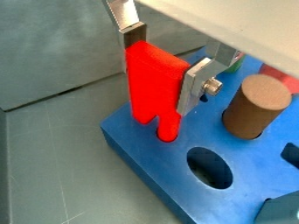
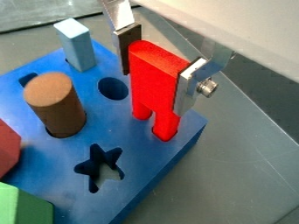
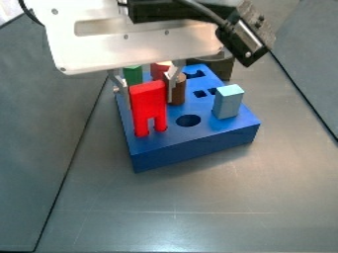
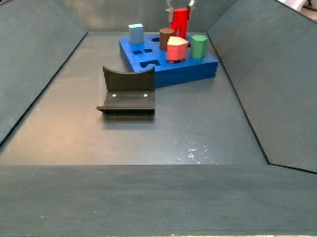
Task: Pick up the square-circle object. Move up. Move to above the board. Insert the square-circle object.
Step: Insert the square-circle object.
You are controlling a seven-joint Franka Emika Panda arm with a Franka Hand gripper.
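- Up over the blue board (image 3: 199, 138), at the corner holding the red piece: the gripper (image 2: 160, 63), hanging from the white wrist housing.
- Between the two silver plates, the square-circle object (image 1: 155, 83), bright red, upright, blocky body on top and two prongs below.
- In both wrist views, one plate (image 1: 125, 15) flat against one side of the red body, the other plate (image 2: 198, 73) at the opposite side, so jaws narrow and apparently clamped on the square-circle object; actual contact too fine to confirm.
- Longer prong tip down at the board's top face near the edge (image 2: 166, 131); seated or merely touching, cannot tell.
- Shorter prong ending at the blue surface.
- Just beside on the board: brown cylinder (image 2: 54, 103) standing upright, with a round hole (image 2: 112, 87) open between it and the red piece.
- Star-shaped hole (image 2: 100, 166) cut into the top face, near the cylinder.
- Light blue block (image 3: 228, 101) upright at another corner of the board.
- Green piece (image 4: 196, 47) and a salmon-red one (image 4: 177, 50) also standing on the board in a side view.
- In front of the board on the grey desk (image 4: 186, 139), right next to it: the dark fixture (image 4: 125, 90), L-shaped on its base plate.
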